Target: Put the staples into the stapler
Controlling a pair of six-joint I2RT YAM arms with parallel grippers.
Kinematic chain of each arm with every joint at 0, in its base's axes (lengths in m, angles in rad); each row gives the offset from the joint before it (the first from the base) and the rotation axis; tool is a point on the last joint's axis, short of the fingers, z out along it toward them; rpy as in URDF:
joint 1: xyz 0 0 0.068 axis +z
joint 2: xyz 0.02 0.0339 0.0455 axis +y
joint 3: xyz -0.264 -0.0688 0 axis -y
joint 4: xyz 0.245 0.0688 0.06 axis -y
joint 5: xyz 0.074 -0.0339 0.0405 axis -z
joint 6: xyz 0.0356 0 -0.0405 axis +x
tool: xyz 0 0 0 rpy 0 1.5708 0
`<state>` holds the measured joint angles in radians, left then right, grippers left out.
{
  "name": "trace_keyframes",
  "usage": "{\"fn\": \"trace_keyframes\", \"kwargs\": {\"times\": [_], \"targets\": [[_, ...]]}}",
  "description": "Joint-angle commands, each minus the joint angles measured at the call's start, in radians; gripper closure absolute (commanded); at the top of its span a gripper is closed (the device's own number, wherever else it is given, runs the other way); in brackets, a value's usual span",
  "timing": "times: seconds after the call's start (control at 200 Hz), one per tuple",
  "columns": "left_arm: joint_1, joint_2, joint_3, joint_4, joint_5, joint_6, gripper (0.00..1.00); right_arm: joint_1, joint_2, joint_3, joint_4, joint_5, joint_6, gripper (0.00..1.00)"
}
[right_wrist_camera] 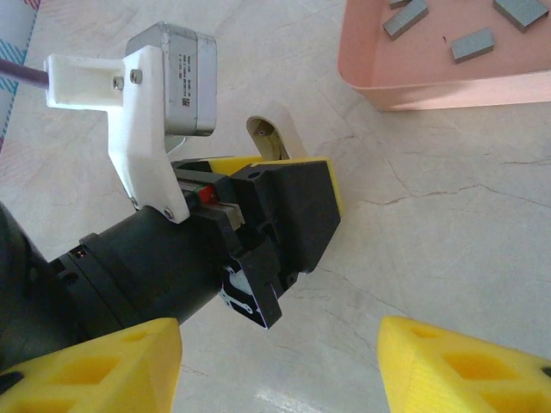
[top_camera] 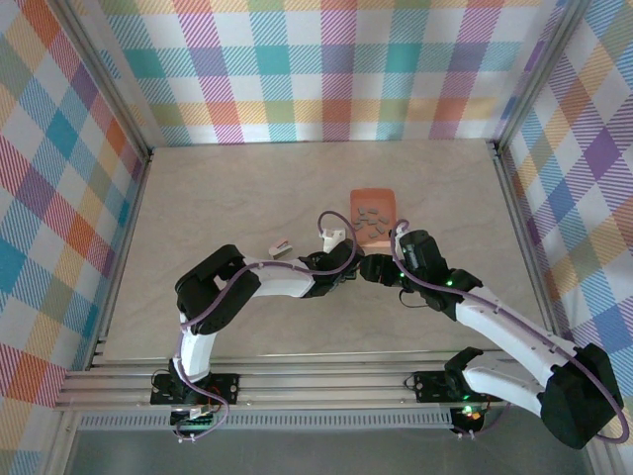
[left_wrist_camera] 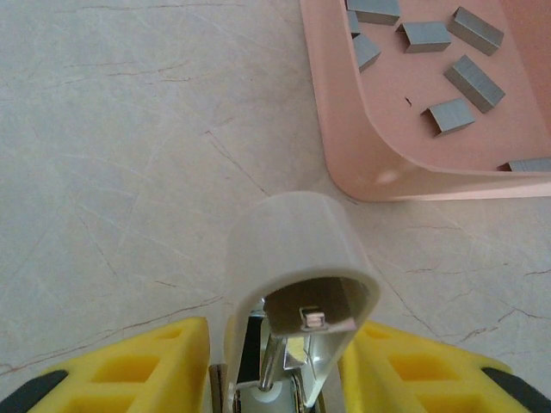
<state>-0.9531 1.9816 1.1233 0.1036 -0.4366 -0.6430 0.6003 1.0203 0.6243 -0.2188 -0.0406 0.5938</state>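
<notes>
1. Centre of the table (top_camera: 227, 188), a little right of middle: both arms have their tips together just on the near side of the salmon-orange tray (top_camera: 371, 194).
2. The left gripper (left_wrist_camera: 282, 331) has the mini stapler (left_wrist_camera: 297, 284) right between its yellow fingers (left_wrist_camera: 129, 370). The pale whitish top pokes out ahead of the fingertips, with grey metal parts showing under it.
3. Is that a firm clamp or a loosened one? I cannot tell. The stapler sits in the gap, but the contact on either side is not clear enough to call.
4. From the right wrist view, the stapler's pale tip (right_wrist_camera: 274, 138) peeks out past the left gripper (right_wrist_camera: 284, 206), aimed toward the tray's near left corner (right_wrist_camera: 405, 90) and apart from it.
5. The right gripper (right_wrist_camera: 280, 335) has its fingers spread wide, holding nothing. It sits just to the right of the left gripper (top_camera: 348, 269) and faces it.
6. The staples (left_wrist_camera: 473, 82) lie scattered loose in the tray (left_wrist_camera: 344, 138), short grey strips at all angles.
7. A second small stapler (top_camera: 280, 248) lies on its own on the table, to the left of the grippers.
</notes>
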Motion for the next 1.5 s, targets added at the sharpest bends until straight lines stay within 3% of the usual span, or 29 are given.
{"fn": "trace_keyframes", "kwargs": {"times": [0.0, 0.145, 0.44, 0.55, 0.745, 0.965, 1.1, 1.5], "targets": [[-0.018, -0.008, 0.017, -0.048, -0.016, -0.008, 0.55, 0.001, -0.026, 0.004, 0.033, -0.021, -0.006, 0.38], [-0.018, -0.092, 0.004, -0.093, 0.009, 0.027, 0.43, 0.001, -0.028, 0.009, 0.024, -0.024, -0.009, 0.38], [0.022, -0.398, -0.056, -0.402, 0.105, 0.187, 0.28, 0.001, -0.031, -0.003, 0.075, -0.027, -0.013, 0.38], [0.103, -0.497, -0.093, -0.515, 0.154, 0.274, 0.26, 0.001, -0.032, -0.004, 0.081, -0.034, -0.018, 0.38], [0.334, -0.577, -0.134, -0.611, 0.308, 0.398, 0.27, 0.001, -0.029, -0.007, 0.092, -0.055, -0.02, 0.38], [0.461, -0.455, -0.046, -0.683, 0.424, 0.559, 0.26, 0.001, -0.04, -0.009, 0.091, -0.059, -0.026, 0.38], [0.488, -0.349, -0.011, -0.663, 0.444, 0.666, 0.28, 0.001, -0.047, -0.007, 0.09, -0.085, -0.054, 0.38], [0.517, -0.074, 0.219, -0.704, 0.427, 0.781, 0.32, 0.001, -0.095, -0.018, 0.052, -0.084, -0.098, 0.38]]}}
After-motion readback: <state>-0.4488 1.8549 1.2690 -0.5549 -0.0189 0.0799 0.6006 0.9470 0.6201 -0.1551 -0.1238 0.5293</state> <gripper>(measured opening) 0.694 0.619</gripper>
